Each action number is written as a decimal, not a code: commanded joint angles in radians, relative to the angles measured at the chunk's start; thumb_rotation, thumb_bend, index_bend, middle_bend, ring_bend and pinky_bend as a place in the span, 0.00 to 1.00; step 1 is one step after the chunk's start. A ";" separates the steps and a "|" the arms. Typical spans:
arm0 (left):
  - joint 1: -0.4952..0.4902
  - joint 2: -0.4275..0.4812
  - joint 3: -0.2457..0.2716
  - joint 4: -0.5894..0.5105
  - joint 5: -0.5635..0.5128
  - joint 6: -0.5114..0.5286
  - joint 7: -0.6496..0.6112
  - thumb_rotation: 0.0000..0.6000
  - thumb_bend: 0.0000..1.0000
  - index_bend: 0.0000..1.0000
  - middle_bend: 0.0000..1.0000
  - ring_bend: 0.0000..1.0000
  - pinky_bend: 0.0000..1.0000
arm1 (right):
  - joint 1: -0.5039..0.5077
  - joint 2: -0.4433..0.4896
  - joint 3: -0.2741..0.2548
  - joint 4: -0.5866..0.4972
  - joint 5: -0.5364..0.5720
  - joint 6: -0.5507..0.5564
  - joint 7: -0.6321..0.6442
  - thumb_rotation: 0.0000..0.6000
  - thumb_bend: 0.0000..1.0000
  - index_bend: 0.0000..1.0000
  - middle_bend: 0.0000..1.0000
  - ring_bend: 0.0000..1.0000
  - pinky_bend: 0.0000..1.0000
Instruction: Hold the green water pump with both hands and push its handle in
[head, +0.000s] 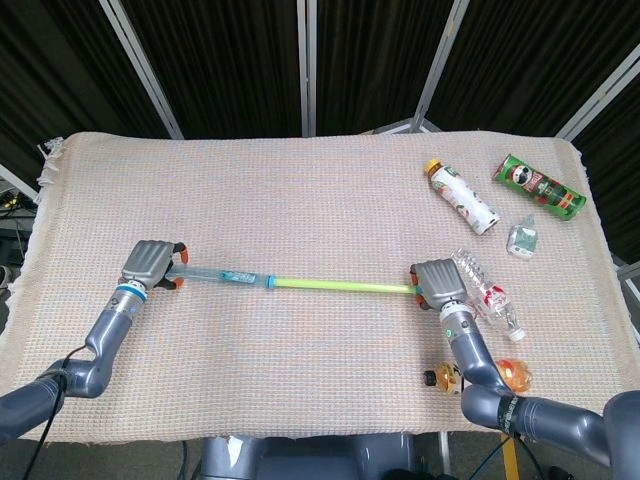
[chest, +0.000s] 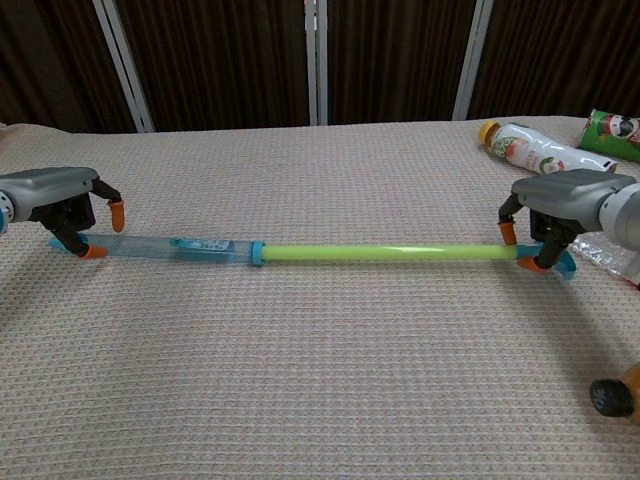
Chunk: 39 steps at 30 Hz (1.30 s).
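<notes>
The green water pump (head: 270, 282) lies flat across the middle of the tabletop (head: 300, 190), its clear blue barrel toward frame left and its green handle rod drawn out toward frame right. Wide bare cloth lies above and below it; the lower right of the head view is crowded by a clear bottle (head: 487, 293) just beside the right hand.

The left hand (head: 150, 265) arches palm-down over the barrel's tip, fingers curled to either side of it; the right hand (head: 438, 284) caps the handle's end likewise.

The chest view shows orange fingertips (chest: 92, 251) straddling the tube at both ends, though I cannot tell whether either hand truly clamps. Only the head view shows a small clear bottle (head: 521, 238) among the items at upper right.
</notes>
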 joint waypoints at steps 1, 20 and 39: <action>-0.004 -0.008 0.003 0.010 -0.003 -0.009 -0.009 1.00 0.29 0.46 0.97 0.89 1.00 | 0.001 -0.001 -0.001 0.001 0.001 0.000 0.001 1.00 0.46 0.67 1.00 1.00 1.00; -0.005 -0.019 -0.008 0.003 -0.001 0.034 -0.045 1.00 0.44 0.76 0.97 0.89 1.00 | 0.004 0.016 0.011 -0.050 0.004 0.015 0.022 1.00 0.47 0.67 1.00 1.00 1.00; -0.051 -0.038 -0.073 -0.185 -0.127 0.096 0.100 1.00 0.44 0.79 0.97 0.89 1.00 | 0.081 -0.030 0.077 -0.103 0.072 0.032 -0.008 1.00 0.48 0.68 1.00 1.00 1.00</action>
